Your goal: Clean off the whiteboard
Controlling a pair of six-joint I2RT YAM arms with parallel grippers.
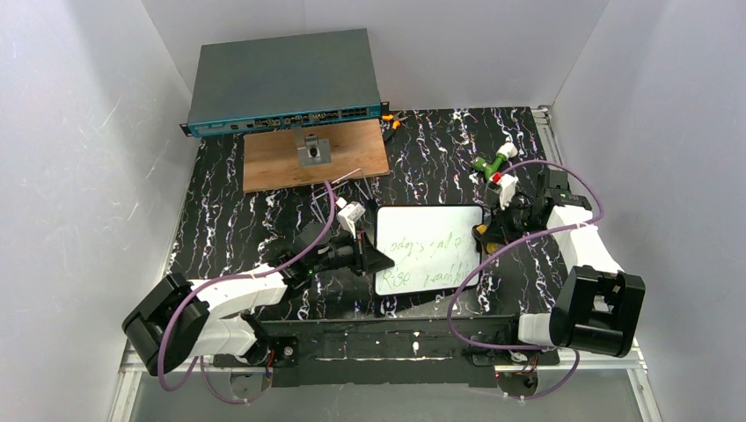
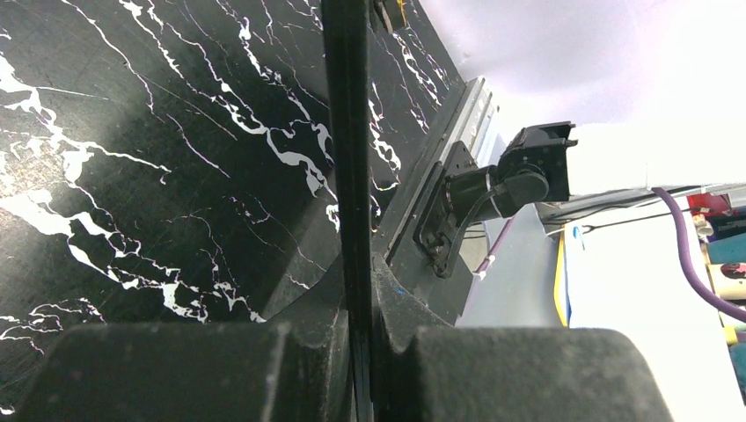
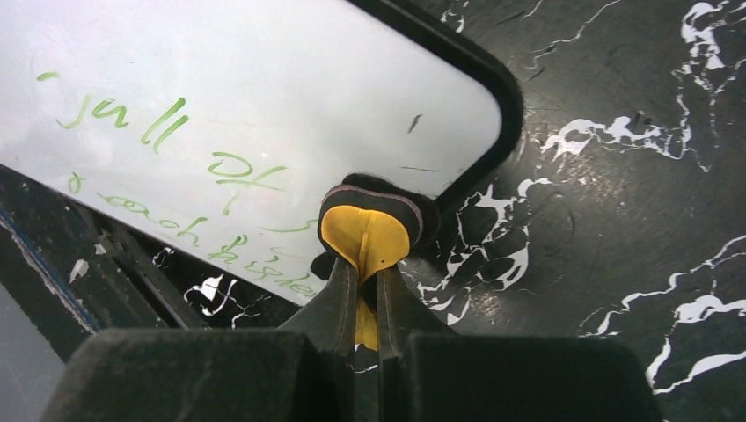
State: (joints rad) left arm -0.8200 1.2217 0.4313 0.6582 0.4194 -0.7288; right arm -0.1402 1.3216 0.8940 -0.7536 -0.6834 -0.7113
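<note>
The whiteboard (image 1: 428, 249) is held up off the black marbled table, with green handwriting across it. My left gripper (image 1: 371, 255) is shut on its left rim; in the left wrist view the thin black rim (image 2: 347, 132) runs edge-on between the jaws (image 2: 359, 281). My right gripper (image 1: 486, 233) is shut on a yellow eraser with a black felt pad (image 3: 368, 230). The felt rests at the board's right edge, near a rounded corner of the whiteboard (image 3: 246, 97). The green writing shows beside the pad in the right wrist view.
A brown wooden panel (image 1: 315, 156) with a small metal fitting lies behind the board. A grey network box (image 1: 283, 81) stands at the back. A green object with a white end lies at the back right. White walls close in on both sides.
</note>
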